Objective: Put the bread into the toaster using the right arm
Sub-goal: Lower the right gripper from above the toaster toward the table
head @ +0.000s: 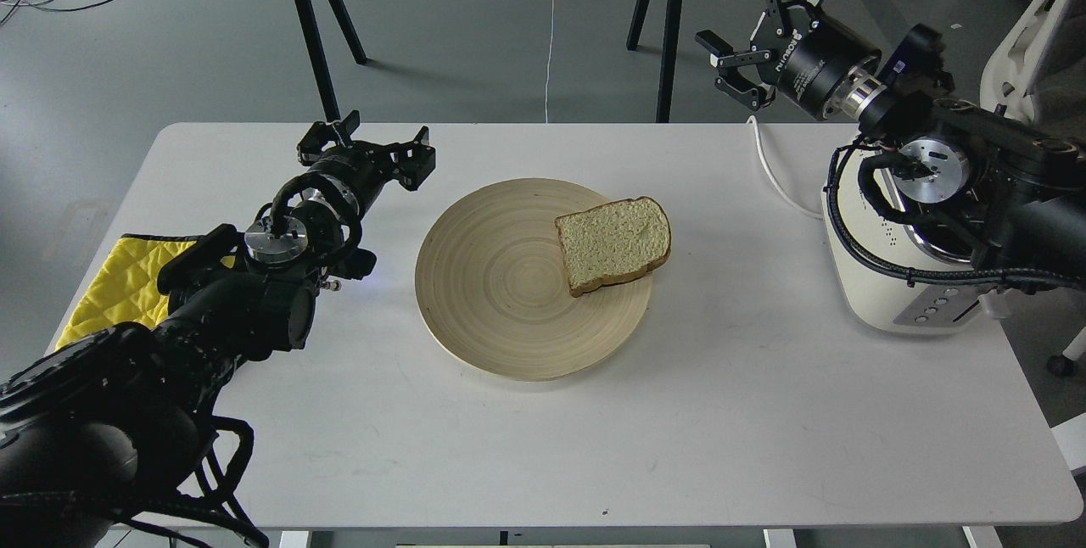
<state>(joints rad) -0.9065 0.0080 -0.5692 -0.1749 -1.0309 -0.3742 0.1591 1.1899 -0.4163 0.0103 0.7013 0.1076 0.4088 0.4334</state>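
The bread (613, 243), a pale tan slice with a brown crust, lies flat on the right side of a round wooden plate (492, 276) at the table's middle. The cream-white toaster (899, 293) stands at the table's right edge; my right arm hides its top and slots. My right gripper (751, 9) is open and empty, raised high beyond the table's far edge, up and right of the bread. My left gripper (365, 145) is open and empty, low over the table, left of the plate.
A yellow quilted cloth (114, 289) lies at the table's left edge under my left arm. The toaster's white cord (772, 170) runs across the table's far right. A second table's black legs (670, 30) stand behind. A white chair (1035, 30) is at the far right.
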